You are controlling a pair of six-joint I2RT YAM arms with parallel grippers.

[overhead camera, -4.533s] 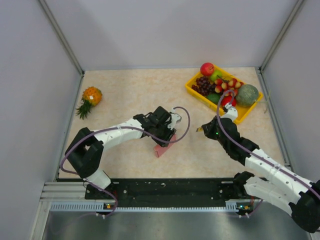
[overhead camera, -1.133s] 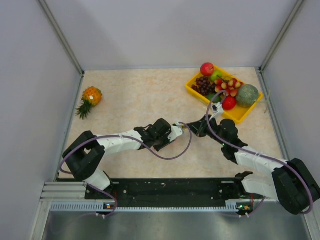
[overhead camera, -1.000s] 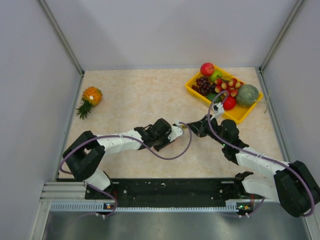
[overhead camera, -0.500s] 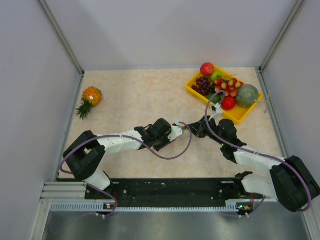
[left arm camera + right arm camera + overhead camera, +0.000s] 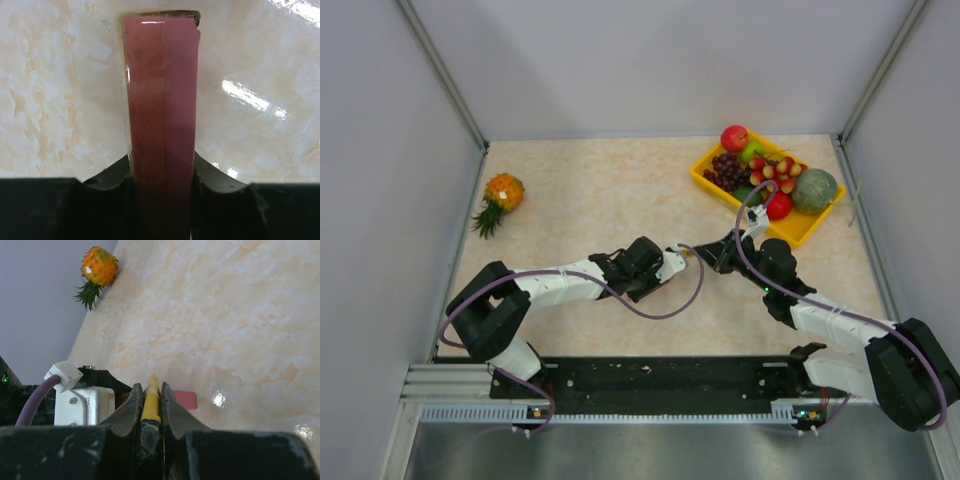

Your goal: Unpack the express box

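**Knife brought in to the held box**

Near the middle of the table (image 5: 600,190), the left gripper (image 5: 162,172) is clamped on the express box (image 5: 162,90). Its jaws are closed to the box's thickness, one on each broad face. The wrist view looks along a narrow pink edge with a line running down it. From above, the box is hidden under that gripper.

Just to its right, the right gripper (image 5: 151,387) is pinched tight on the yellow utility knife (image 5: 149,407), whose tip points left at the box. A few seconds ago this arm stood only a little further to the right, just below the fruit tray (image 5: 807,229). It has since swung in, and over the last second neither arm has shifted much.

We judge that the box is steadied and the cut is about to start. Whether the blade touches the cardboard, we cannot tell.

Farther off, the pineapple (image 5: 500,193) lies at the far left and the tray at the far right.
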